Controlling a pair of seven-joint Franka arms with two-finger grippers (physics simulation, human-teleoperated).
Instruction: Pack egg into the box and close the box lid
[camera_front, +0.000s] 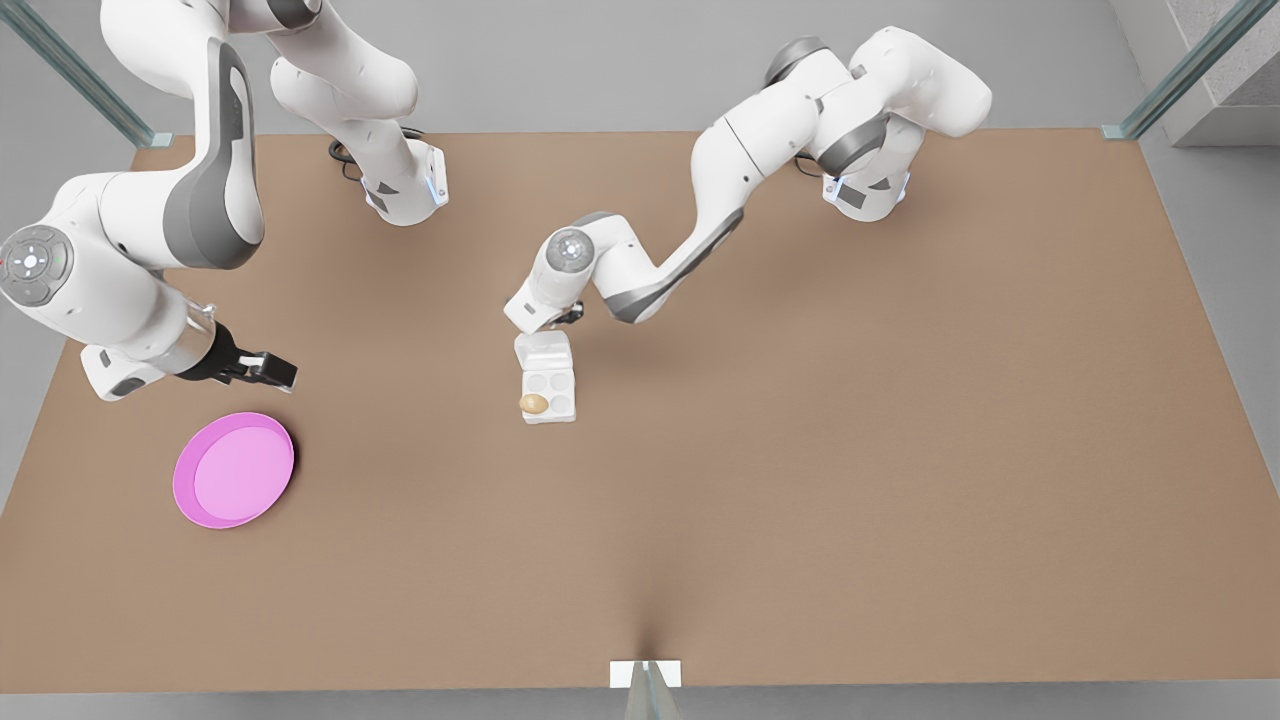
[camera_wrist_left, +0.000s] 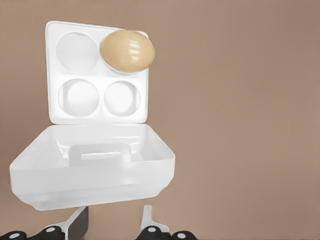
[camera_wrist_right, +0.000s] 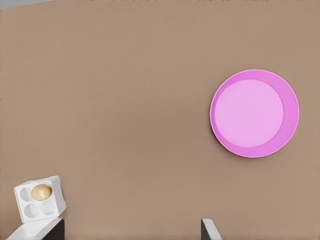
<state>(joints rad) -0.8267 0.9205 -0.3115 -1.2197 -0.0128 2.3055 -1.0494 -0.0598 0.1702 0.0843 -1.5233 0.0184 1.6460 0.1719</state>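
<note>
Brown counter (camera_front: 800, 450) carrying pink plate (camera_front: 234, 470), bare. Mid-counter, white box (camera_front: 549, 394) with egg (camera_front: 534, 403) seated in one corner cup; box lid (camera_front: 543, 352) swung open. Left gripper (camera_wrist_left: 111, 220) spread just behind lid; right gripper (camera_front: 268, 372) released near plate

The left gripper (camera_wrist_left: 111, 225) is cut off by the left wrist view's edge, fingertips alone being seen. In the front view it is hidden under its arm's wrist, beside the box lid (camera_front: 543, 352).
</note>
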